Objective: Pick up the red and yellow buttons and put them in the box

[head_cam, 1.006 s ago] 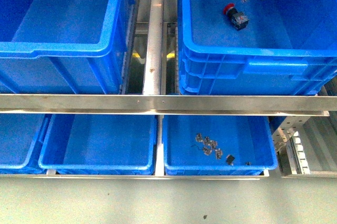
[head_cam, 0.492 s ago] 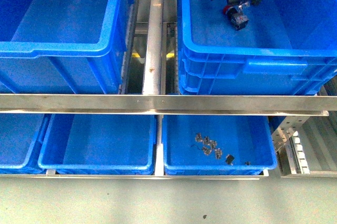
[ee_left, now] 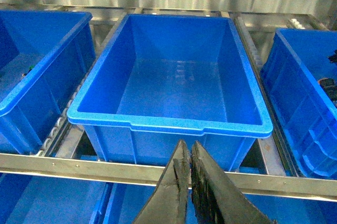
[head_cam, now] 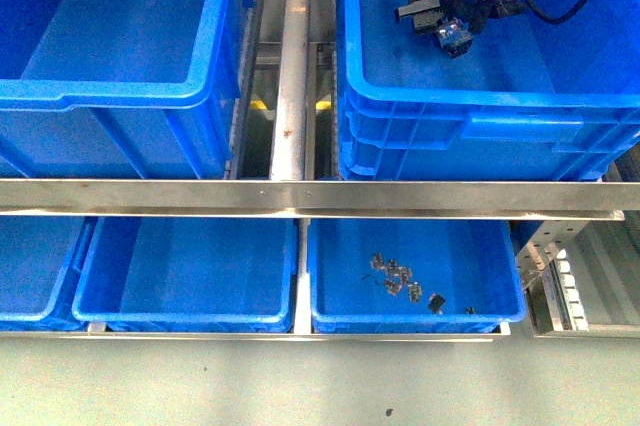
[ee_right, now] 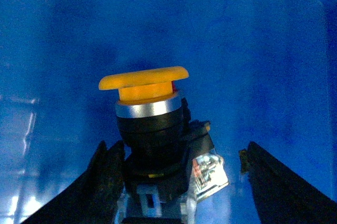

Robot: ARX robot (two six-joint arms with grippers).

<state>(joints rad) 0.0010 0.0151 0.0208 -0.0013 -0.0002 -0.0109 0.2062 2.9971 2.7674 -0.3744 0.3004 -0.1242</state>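
A push-button switch (ee_right: 150,124) with a mushroom cap that looks yellow-orange, a silver ring, a black body and a clear contact block is held above the floor of the upper right blue crate (head_cam: 480,111), over the red button lying there. My right gripper (ee_right: 180,153) is holding it. One finger (ee_right: 108,182) is close against its body and the other finger (ee_right: 279,187) is on the side of its contact block. In the front view a bit of the orange cap shows at the right gripper (head_cam: 445,18). My left gripper (ee_left: 185,150) is shut and empty in front of a large, deep, empty blue crate (ee_left: 168,125), which also shows in the front view (head_cam: 120,96).
A metal rail (head_cam: 300,196) runs across below the upper crates, and a metal bar (head_cam: 293,66) separates them. Shallower blue trays sit on the lower level. One tray (head_cam: 500,311) holds several small metal parts (head_cam: 400,281).
My right gripper has moved down and left over the button in the upper right crate. That button's red cap, seen before, is now hidden in the front view.
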